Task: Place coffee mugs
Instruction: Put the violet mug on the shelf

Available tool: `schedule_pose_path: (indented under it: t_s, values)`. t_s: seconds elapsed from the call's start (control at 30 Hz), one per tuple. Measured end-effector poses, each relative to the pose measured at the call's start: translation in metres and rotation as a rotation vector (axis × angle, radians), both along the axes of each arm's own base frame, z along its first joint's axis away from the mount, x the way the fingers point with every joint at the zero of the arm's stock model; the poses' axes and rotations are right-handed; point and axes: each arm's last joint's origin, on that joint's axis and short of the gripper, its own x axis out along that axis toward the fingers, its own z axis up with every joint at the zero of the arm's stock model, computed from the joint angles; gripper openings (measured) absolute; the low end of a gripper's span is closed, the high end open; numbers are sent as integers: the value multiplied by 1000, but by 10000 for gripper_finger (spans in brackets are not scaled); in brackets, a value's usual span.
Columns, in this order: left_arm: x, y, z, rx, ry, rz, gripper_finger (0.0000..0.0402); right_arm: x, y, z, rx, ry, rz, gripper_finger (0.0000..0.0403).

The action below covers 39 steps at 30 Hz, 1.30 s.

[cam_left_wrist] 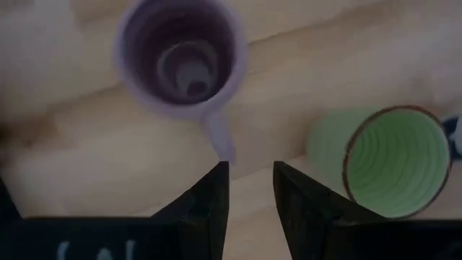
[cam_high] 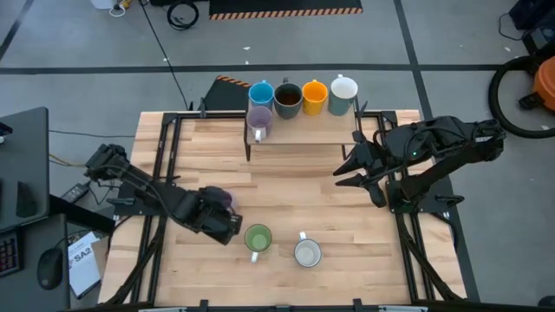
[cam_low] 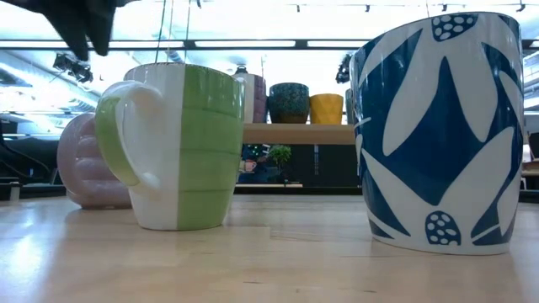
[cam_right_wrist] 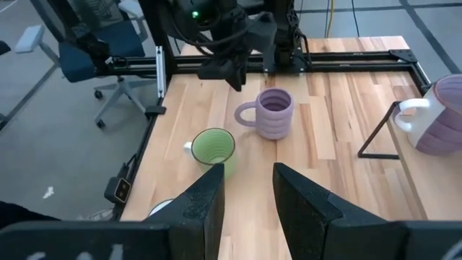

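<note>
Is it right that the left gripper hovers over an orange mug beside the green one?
No: the mug under the left gripper is lilac, not orange, as the right wrist view shows. It does stand beside the green mug.

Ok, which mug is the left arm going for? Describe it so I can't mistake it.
On the wooden table, near its front-left, the left gripper hangs over a lilac mug. The mug stands upright, beside the green mug. It is ribbed, like its neighbour.
</note>
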Motion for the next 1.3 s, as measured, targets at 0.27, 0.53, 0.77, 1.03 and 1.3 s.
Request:
schedule_pose_path:
  t_s: [0.27,0.53,0.77,1.03,1.3]
  values:
    - [14,29,0,105,80,-401,115,0,0,0,0,-2,-7,124]
    - [12,37,-1,163,195,-829,116,0,0,0,38,4,-40,124]
    - [6,31,-4,221,281,-991,171,1,-2,0,44,0,-98,124]
    - [-2,27,-28,227,340,-1097,196,1,-2,1,60,-9,-134,124]
    - [-3,29,-37,256,309,-1213,173,2,-3,1,71,-11,-169,124]
